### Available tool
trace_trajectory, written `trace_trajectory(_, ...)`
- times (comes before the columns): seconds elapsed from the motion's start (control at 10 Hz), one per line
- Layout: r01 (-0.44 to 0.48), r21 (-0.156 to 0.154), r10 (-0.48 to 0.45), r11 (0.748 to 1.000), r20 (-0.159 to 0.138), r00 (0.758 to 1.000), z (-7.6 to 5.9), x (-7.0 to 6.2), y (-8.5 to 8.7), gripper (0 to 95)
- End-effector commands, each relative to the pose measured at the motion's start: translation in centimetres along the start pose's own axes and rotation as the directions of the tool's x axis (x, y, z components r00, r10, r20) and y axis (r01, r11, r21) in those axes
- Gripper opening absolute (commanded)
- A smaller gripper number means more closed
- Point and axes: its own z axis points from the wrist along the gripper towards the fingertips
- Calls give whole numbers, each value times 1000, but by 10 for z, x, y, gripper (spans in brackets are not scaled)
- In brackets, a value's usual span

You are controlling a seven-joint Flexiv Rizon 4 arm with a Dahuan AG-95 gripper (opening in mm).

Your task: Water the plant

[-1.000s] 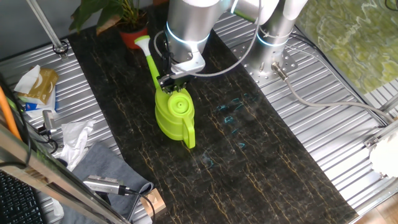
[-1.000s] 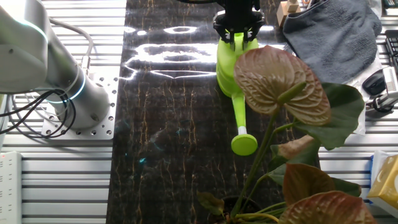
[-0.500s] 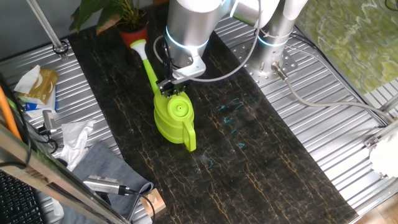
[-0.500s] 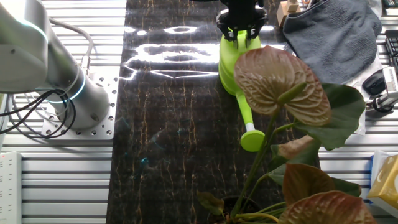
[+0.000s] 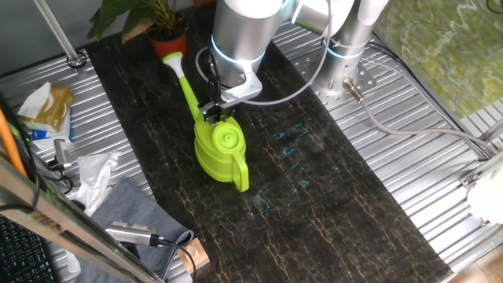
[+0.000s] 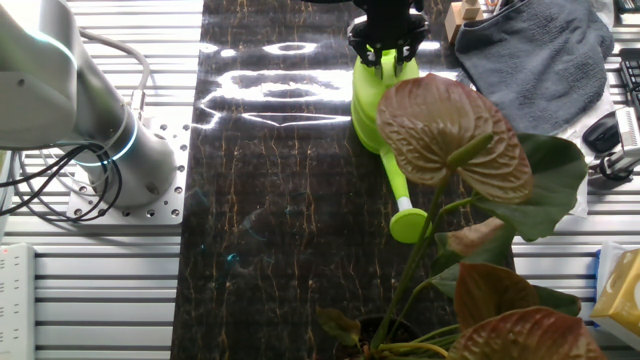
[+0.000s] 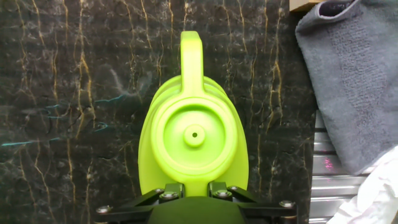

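Note:
The lime-green watering can (image 5: 220, 149) is held above the dark marble-patterned mat (image 5: 314, 204). Its long spout (image 5: 185, 85) points toward the plant, and its rose head (image 5: 172, 56) lies just in front of the red-orange pot (image 5: 167, 43). The plant (image 6: 470, 200) has broad green and reddish leaves at the mat's far end. My gripper (image 5: 218, 112) is shut on the can's neck where the spout meets the body. In the hand view the can (image 7: 194, 140) fills the middle and my gripper (image 7: 194, 190) clamps its near edge. In the other fixed view the spout (image 6: 400, 190) runs under a leaf.
A grey cloth (image 5: 130, 208) lies left of the mat beside crumpled white paper (image 5: 94, 173) and a tool (image 5: 134, 233). A packet (image 5: 47, 106) lies further back. A second arm's base (image 5: 342, 59) stands at the right on the ribbed metal table (image 5: 409, 141).
The can has turned slightly in my grip. Its spout head has swung a little further toward the plant's pot.

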Motion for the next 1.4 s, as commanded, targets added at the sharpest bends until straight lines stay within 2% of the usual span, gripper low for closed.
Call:
trace_trajectory(0.1, 0, 0, 0, 1000, 0, 1000, 0, 0, -1, 0)
trace_trajectory(0.8, -44, -16, 44, 999, 14, 999, 2, 2, -3, 0)
trace_trajectory(1.4, -30, -24, 30, 999, 23, 999, 1, 7, -17, 0)
